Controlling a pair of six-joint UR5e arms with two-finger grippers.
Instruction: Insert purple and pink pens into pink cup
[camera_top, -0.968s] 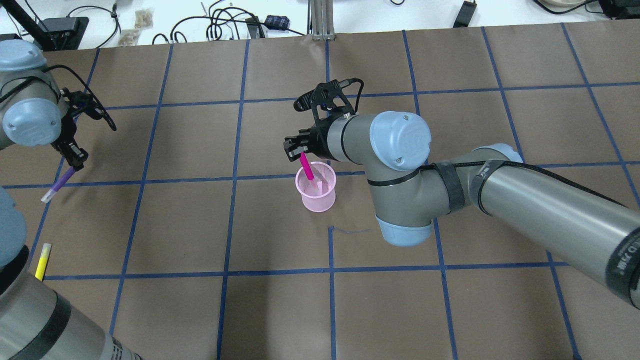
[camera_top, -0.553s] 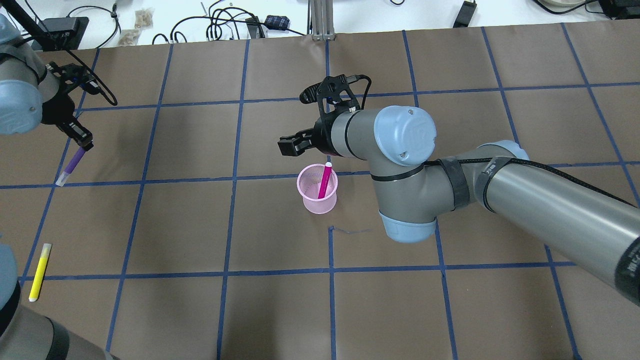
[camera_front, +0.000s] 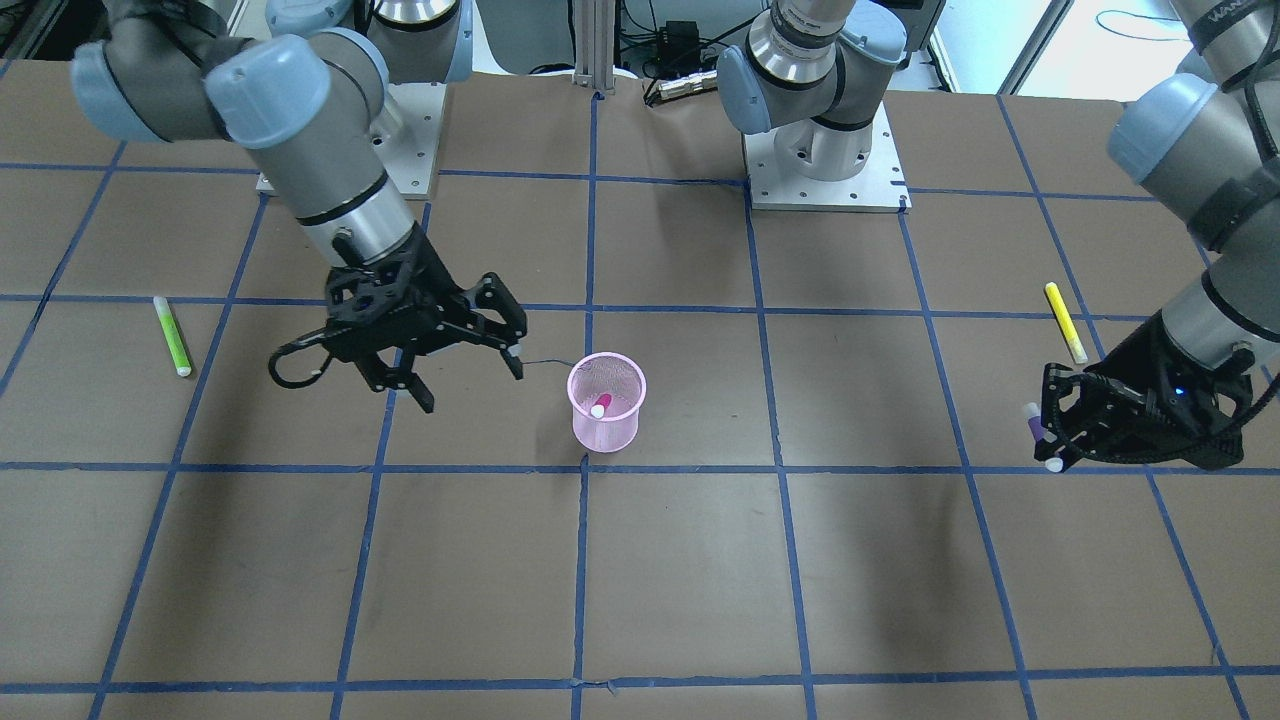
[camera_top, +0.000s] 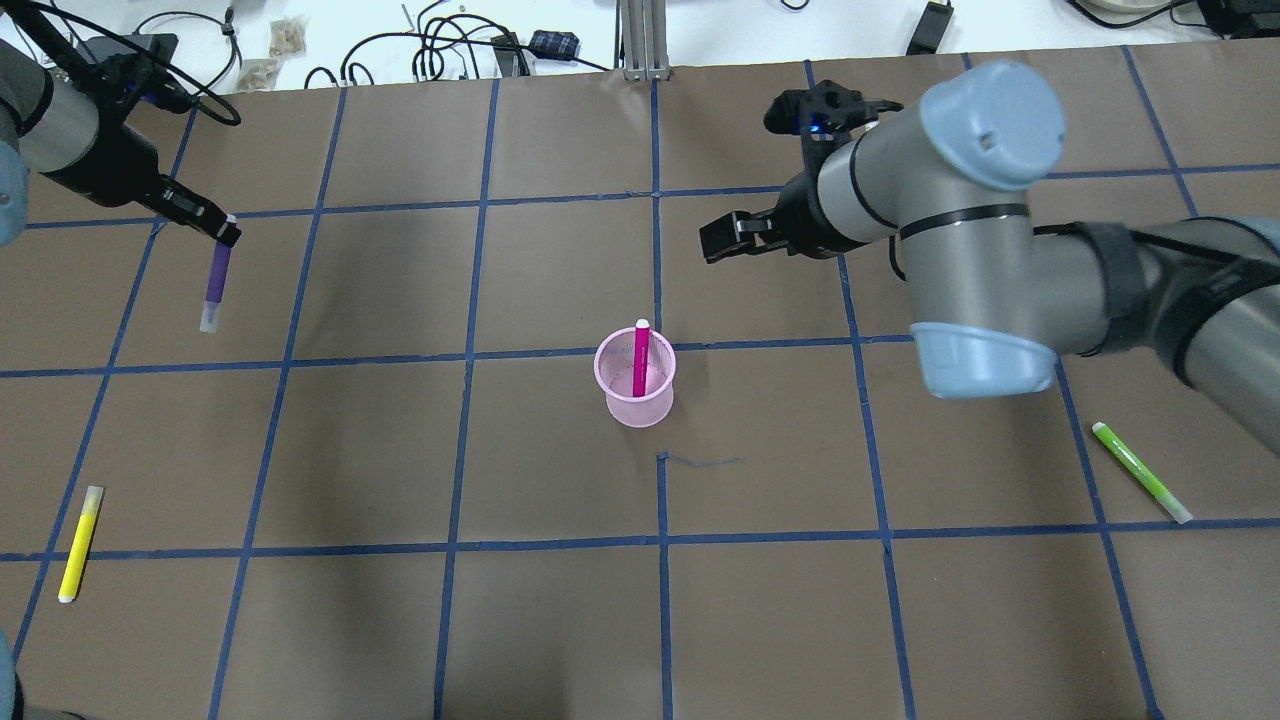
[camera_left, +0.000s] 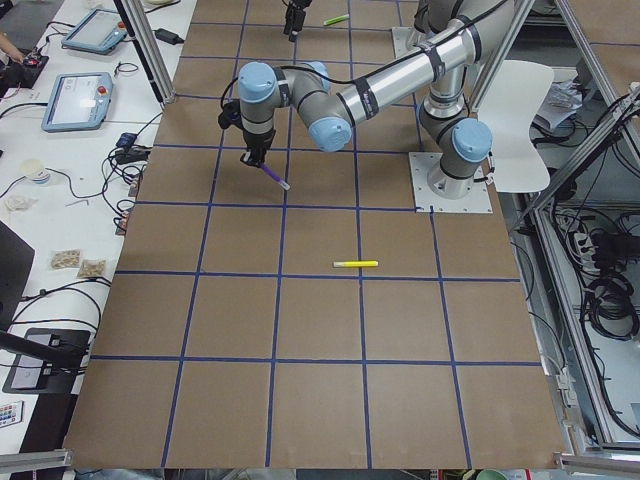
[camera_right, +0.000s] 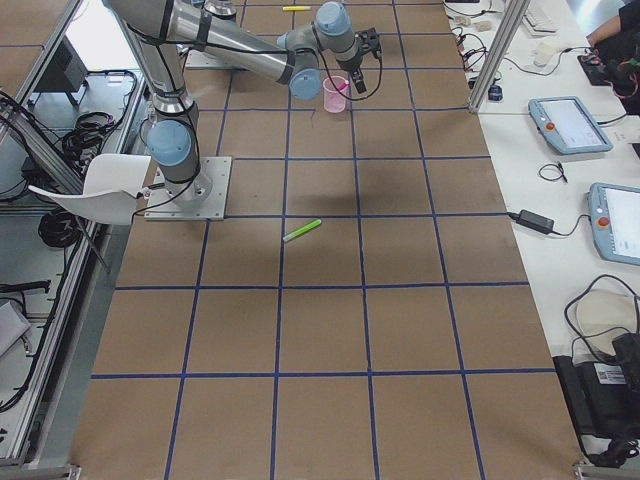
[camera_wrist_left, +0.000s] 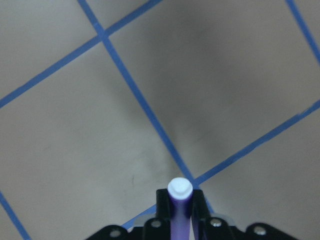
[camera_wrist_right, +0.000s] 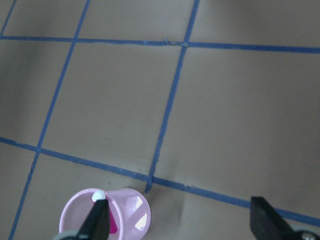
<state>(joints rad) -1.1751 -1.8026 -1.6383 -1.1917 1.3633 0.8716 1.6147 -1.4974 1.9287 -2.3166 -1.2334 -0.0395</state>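
Note:
The pink mesh cup (camera_top: 636, 408) stands upright near the table's middle, also seen in the front view (camera_front: 604, 434) and the right wrist view (camera_wrist_right: 131, 221). The pink pen (camera_top: 640, 358) stands inside it, leaning on the rim. My right gripper (camera_top: 725, 240) is open and empty, raised up and to the right of the cup; in the front view (camera_front: 470, 385) it hangs beside the cup. My left gripper (camera_top: 226, 236) is shut on the purple pen (camera_top: 214, 288), held above the table at the far left, white tip down. The purple pen also shows in the left wrist view (camera_wrist_left: 180, 212).
A yellow highlighter (camera_top: 80, 543) lies at the near left. A green highlighter (camera_top: 1140, 472) lies at the right, under my right arm's reach. Cables and small devices (camera_top: 450, 45) lie along the far edge beyond the brown mat.
My right gripper let go of the pink pen, which dropped into the cup, then opened and pulled away up and right. My left gripper carried the purple pen farther and to the right.

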